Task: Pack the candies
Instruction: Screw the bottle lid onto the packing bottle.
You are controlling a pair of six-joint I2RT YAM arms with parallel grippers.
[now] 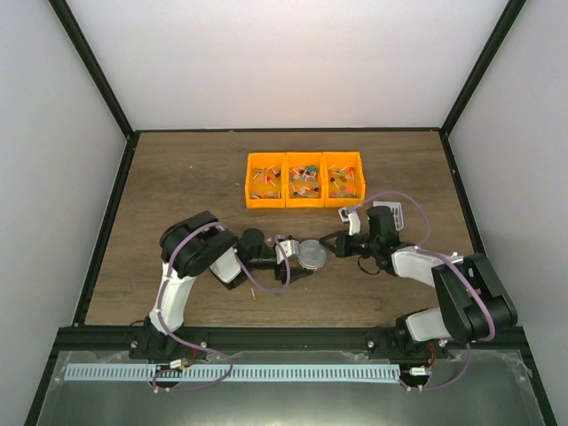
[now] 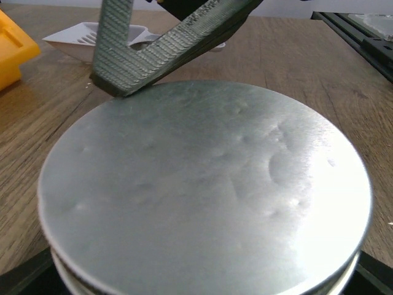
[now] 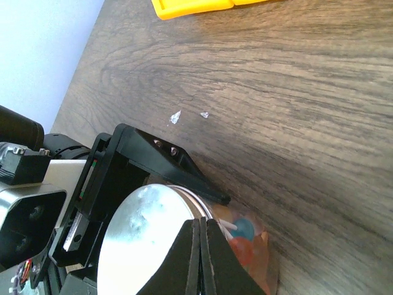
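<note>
Candies [image 3: 241, 235] inside foil-lidded cup [image 2: 202, 190], left gripper [image 1: 306, 256] clamped round it; right gripper [image 3: 201, 225] fingers together, possibly pinching its rim.

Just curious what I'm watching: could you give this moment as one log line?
left gripper: holding cup | right gripper: shut, tips on lid | candies: some in cup

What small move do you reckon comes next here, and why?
Probably press the right gripper down to snap the lid shut: its closed fingers sit at the lid's edge, and the left gripper grips the cup holding candies.
</note>
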